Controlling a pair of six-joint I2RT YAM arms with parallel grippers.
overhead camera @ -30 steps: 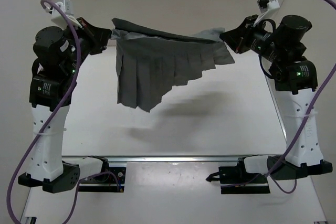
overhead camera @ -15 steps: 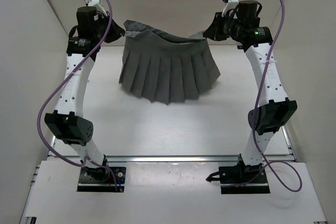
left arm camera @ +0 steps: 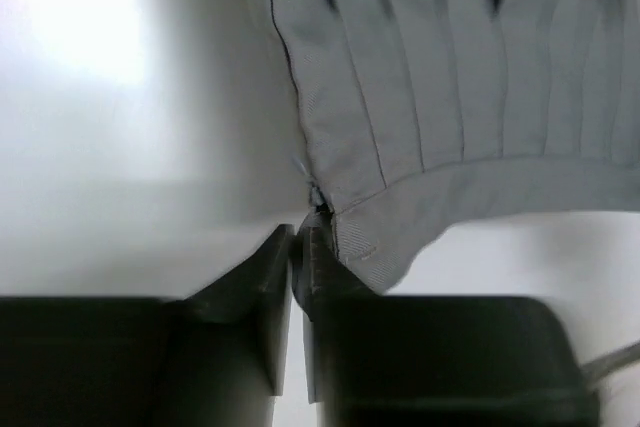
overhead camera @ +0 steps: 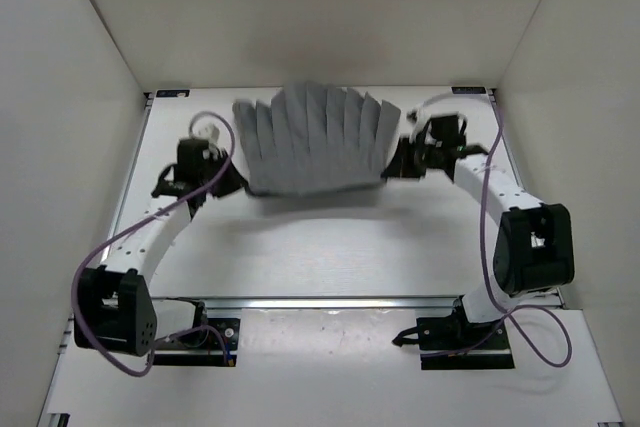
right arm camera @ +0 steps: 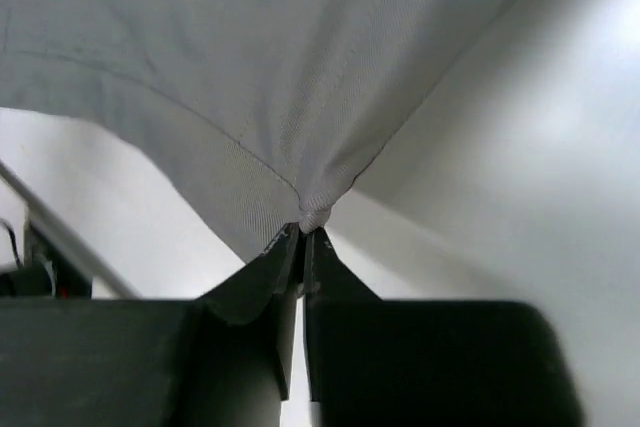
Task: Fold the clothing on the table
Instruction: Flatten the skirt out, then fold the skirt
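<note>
**Both arms are down from the high hold, clothing now swinging down over the desk**

Half a second back both arms were stretched up and the clothing (overhead camera: 315, 142) was hanging between them. Now the arms are folding low and the garment is in the air above the far half of the desk (overhead camera: 330, 247), with its pleats fanning toward the back wall (overhead camera: 320, 27).

From the top view, the whole layout is showing. The grey garment is spreading out as a fan, and its narrow near edge is running between the two grippers. The left gripper (overhead camera: 238, 185) is sitting at the near-left corner and the right gripper (overhead camera: 393, 169) at the near-right corner. Finger detail is too small and blurred to read here.

The left wrist view is giving the close-up. The fingers are standing nearly together with only a thin slit between them. The waistband corner (left arm camera: 350, 242) is lying right at the tips, slack, over the right finger. I cannot tell whether it is being pinched or is just lying there.

The right wrist view is clearer. The fingers are pressing closed on a bunched point of fabric, and creases are pulling from the tips out into the cloth, so this gripper is holding the clothing.

Arm pose:
- The left arm is reaching forward and inward from its base, elbow low at the near-left, wrist close to the desk, with a purple cable (overhead camera: 95, 267) looping beside it.
- The right arm is mirroring it, elbow bulking at the near-right and forearm angling in toward the garment.
</note>
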